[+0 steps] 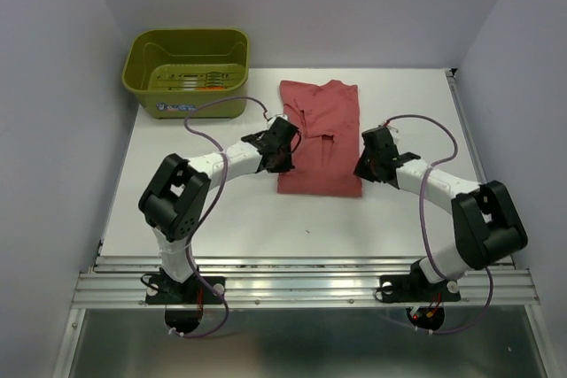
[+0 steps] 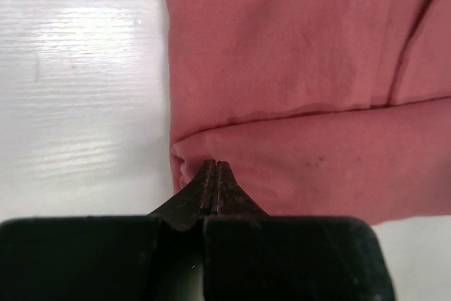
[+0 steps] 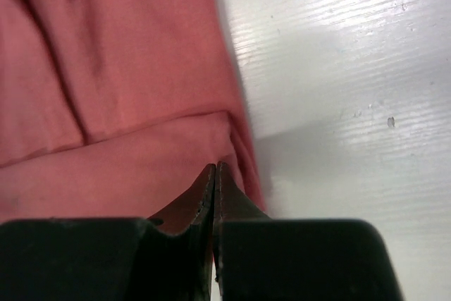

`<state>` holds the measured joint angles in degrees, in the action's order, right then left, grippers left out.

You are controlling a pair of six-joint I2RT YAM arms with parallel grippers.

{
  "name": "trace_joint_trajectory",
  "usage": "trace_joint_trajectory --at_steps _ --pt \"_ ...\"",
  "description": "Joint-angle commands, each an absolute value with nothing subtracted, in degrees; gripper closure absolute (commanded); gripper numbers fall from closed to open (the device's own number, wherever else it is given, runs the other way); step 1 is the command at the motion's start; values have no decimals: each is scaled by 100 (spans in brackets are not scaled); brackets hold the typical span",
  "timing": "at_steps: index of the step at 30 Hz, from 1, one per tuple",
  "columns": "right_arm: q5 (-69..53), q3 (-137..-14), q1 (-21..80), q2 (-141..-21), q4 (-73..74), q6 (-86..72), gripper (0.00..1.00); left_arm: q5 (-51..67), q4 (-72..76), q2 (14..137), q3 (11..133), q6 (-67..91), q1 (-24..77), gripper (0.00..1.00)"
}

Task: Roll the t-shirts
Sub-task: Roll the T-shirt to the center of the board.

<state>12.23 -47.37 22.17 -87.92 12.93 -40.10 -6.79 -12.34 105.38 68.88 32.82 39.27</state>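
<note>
At far left, the olive-green plastic basket (image 1: 186, 106) sits at the back corner of the white counter (image 1: 221, 219), well apart from the work.

Next comes the left arm (image 1: 226, 164), reaching in to the left side edge of the shirt. In its wrist view the left jaws are pressed together with no gap between them. Their tips lie on a folded band of cloth just inside that edge, and by the look of it they are pinching the band.

In the middle lies the rose-red cloth t-shirt (image 1: 321, 135), folded into a narrow rectangle flat on the counter. Its long axis runs straight away from me: the collar end is far, and the square hem end is near the arm bases. The near part looks turned over once, since a fold line crosses both wrist views.

On the right, the right arm (image 1: 438, 185) mirrors the left one at the opposite side edge. The right jaws are likewise closed tight, with their tips on the same band just inside the edge, and they seem to be nipping the cloth there.

So the shirt lies between the two pairs of jaws, one at each side and about level with each other, and neither arm is clearly nearer. I judge the roll must travel away from me along the long axis, with both sides advancing together or the roll will skew.
</note>
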Motion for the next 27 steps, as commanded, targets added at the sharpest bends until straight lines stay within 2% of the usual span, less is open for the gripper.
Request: trace_joint_trajectory --at_steps 1,8,14,20,27 --pt "1072 -4746 2197 -7921 1494 -4025 98 -967 -1468 9379 6918 3357 3911 100" --pt "906 -4281 2197 -7287 1608 -3894 86 -827 -1292 8464 6048 3709 3911 82" --pt "519 -4341 2197 -7453 1609 -3569 87 -423 -950 8551 5845 3849 4104 82" --pt "44 -4807 2197 -8111 1371 -3366 89 -158 -624 9412 6450 3981 4579 83" --pt "-203 -5255 2391 -8955 1169 -3375 90 97 -413 10361 6996 4017 4650 86"
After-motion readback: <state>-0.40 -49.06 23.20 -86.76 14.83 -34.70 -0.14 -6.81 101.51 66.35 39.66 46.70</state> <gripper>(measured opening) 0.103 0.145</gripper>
